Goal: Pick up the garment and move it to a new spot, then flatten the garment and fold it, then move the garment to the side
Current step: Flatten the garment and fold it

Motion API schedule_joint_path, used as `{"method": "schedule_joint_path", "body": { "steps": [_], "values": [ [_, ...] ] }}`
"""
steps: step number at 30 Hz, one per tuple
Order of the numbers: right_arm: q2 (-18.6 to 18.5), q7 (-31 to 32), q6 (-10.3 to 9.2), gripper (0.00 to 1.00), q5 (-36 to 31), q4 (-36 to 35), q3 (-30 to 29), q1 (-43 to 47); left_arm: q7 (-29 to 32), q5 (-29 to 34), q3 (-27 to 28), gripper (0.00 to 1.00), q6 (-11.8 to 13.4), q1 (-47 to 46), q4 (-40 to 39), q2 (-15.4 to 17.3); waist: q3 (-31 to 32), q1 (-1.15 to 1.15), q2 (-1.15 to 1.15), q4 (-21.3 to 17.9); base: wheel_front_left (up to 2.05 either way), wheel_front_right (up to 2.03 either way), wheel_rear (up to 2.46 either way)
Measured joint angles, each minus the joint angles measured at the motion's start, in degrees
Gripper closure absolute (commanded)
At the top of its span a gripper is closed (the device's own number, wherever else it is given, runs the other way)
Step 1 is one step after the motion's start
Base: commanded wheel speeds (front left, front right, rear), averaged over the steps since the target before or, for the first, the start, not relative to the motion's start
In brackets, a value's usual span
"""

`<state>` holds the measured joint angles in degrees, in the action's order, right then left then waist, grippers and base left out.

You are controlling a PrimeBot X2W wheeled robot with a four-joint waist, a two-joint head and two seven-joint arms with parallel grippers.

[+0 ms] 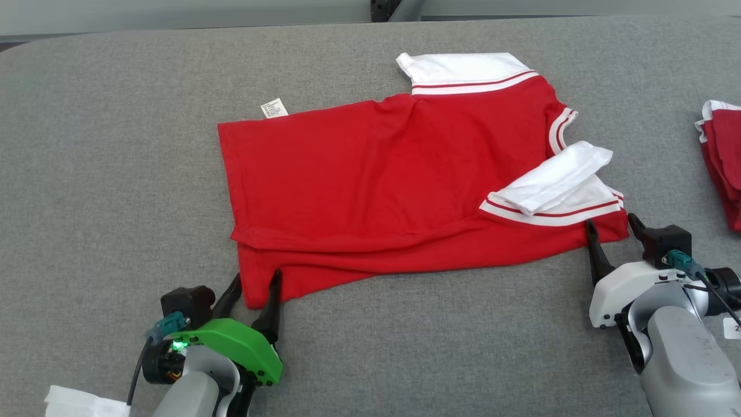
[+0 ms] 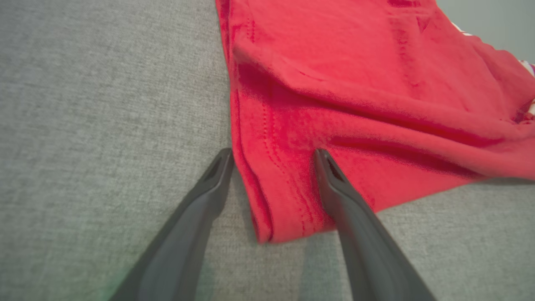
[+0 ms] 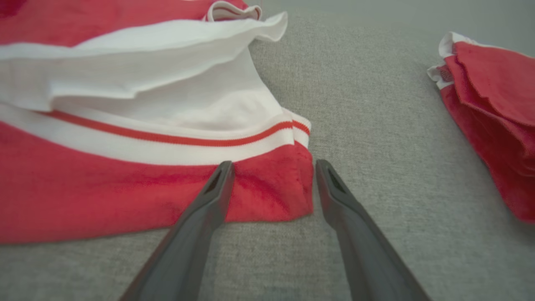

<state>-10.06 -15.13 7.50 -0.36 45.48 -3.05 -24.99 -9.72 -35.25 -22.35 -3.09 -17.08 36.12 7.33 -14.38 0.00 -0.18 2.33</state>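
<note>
Straddling corners of the garment [image 1: 376,174] at seven and four o'clock, the unclenched left gripper [image 1: 256,275] and right gripper [image 1: 611,221] needed to pinch both seemingly doubled layers evenly.

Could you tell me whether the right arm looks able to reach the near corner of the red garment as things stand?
Probably yes: the right end effector is open, its fingers either side of a corner of the red garment, with the fabric in between.
</note>
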Motion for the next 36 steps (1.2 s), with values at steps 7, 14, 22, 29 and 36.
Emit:
{"method": "schedule_joint_path", "body": {
  "steps": [7, 14, 22, 29, 36],
  "values": [
    [0.1, -0.2, 0.07, 1.00, 3.7, 4.3, 2.7, -1.8, 2.1, -2.2, -1.6, 1.00, -2.9, -1.1, 1.4, -0.4, 0.1, 0.00, 0.00, 0.2, 0.00, 0.00, 0.00],
    [-3.0, -0.1, 0.10, 1.00, 11.9, 5.1, 7.7, -1.8, 8.5, -6.3, -3.3, 1.00, -4.2, 1.5, -5.0, 4.3, 1.6, 0.00, 0.00, -0.1, 0.00, 0.00, 0.00],
    [-10.5, 6.9, 0.12, 1.00, 28.5, -3.0, 16.2, 3.4, 19.0, -13.5, -3.9, 1.00, -4.5, 12.0, -24.8, 15.3, 3.3, 0.00, 0.00, -0.5, 0.00, 0.00, 0.00],
    [-18.1, 16.6, 0.11, 1.00, 39.9, -18.6, 19.5, 14.3, 24.2, -20.1, -1.8, 1.00, -3.9, 20.8, -38.2, 21.6, 2.7, 0.00, 0.00, -0.6, 0.00, 0.00, 0.00],
    [-19.4, 20.7, 0.11, 0.00, 39.7, -23.9, 18.4, 18.0, 24.3, -21.4, -1.9, 0.00, -1.6, 24.1, -39.3, 21.5, 1.3, 0.00, 0.00, -1.2, 0.00, 0.00, 0.00]
  ]
}}
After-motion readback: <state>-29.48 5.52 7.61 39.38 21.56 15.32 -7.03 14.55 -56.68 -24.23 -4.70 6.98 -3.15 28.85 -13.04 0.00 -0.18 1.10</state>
